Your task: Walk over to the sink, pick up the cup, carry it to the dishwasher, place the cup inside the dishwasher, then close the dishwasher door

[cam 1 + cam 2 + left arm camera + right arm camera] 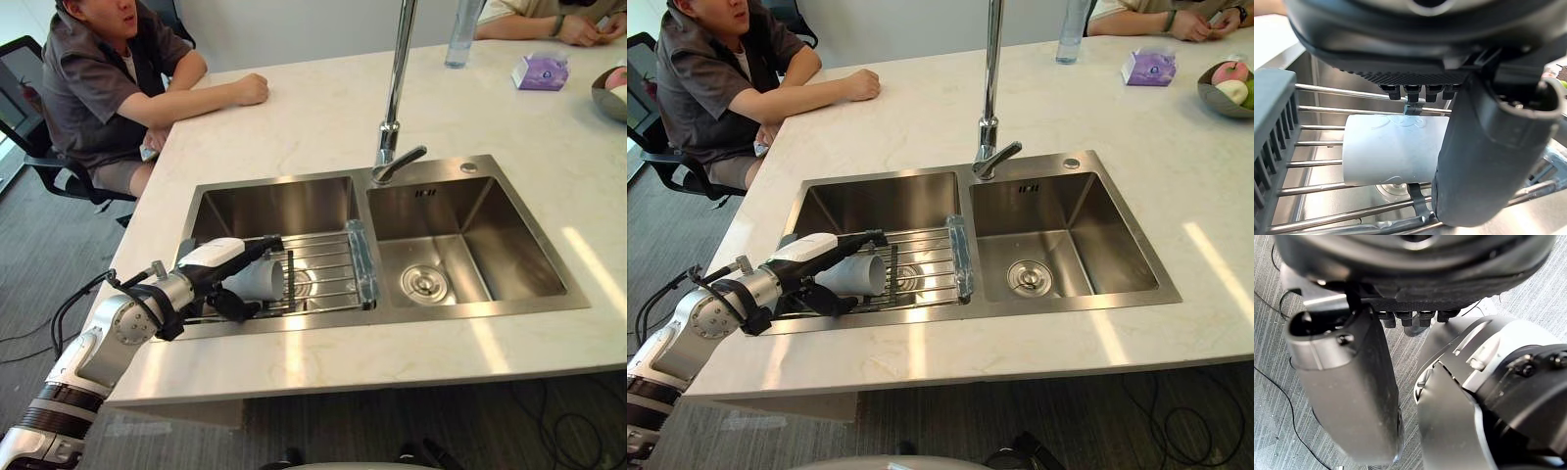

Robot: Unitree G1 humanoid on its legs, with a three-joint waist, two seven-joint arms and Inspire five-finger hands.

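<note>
A white cup (260, 281) lies on its side on the wire rack (328, 269) across the left basin of the steel sink (274, 206), its mouth facing the right basin. My left hand (220, 259) reaches in from the counter's near left. Its straight fingers run over the cup's top and its thumb (1488, 161) sits beside and below the cup (1391, 149), open around it. My right hand (1347, 391) hangs above grey carpet, fingers relaxed and holding nothing.
A tall faucet (395, 98) stands behind the divider between the basins. A person (108, 78) sits at the counter's far left with an arm on the marble. A bottle (462, 34), tissue pack (541, 71) and fruit bowl (1227, 88) stand far right.
</note>
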